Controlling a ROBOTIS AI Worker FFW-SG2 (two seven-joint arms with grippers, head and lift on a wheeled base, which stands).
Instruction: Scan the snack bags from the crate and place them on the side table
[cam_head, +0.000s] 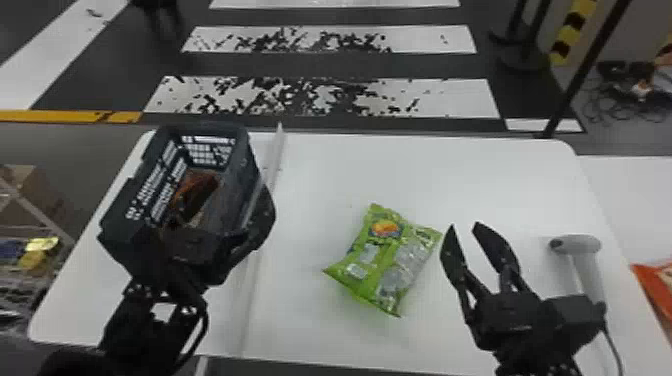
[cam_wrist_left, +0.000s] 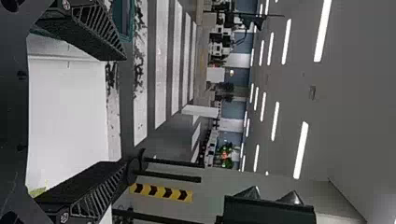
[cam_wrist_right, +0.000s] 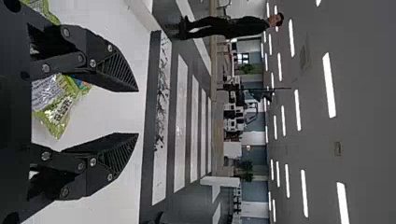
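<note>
Gripping nothing with left hand (cam_head: 237, 192), wide open at crate (cam_head: 241, 162), or right hand (cam_head: 464, 226), partly open near green snack bag (cam_head: 385, 260).

Two black robot arms reach forward, both grippers with their fingers parted.
In the head view, the left arm (cam_head: 145, 327) comes in from the bottom edge at the left, its gripper, the left gripper (cam_head: 241, 197), pointing forward and angled toward the robot's right; the right arm (cam_head: 535, 357) enters at the right, its fingers aimed forward. Seen from its own wrist, the left gripper (cam_wrist_left: 125, 111) has its fingers spread wide, and the right gripper (cam_wrist_right: 137, 113) shows a narrower gap between its tips.
</note>
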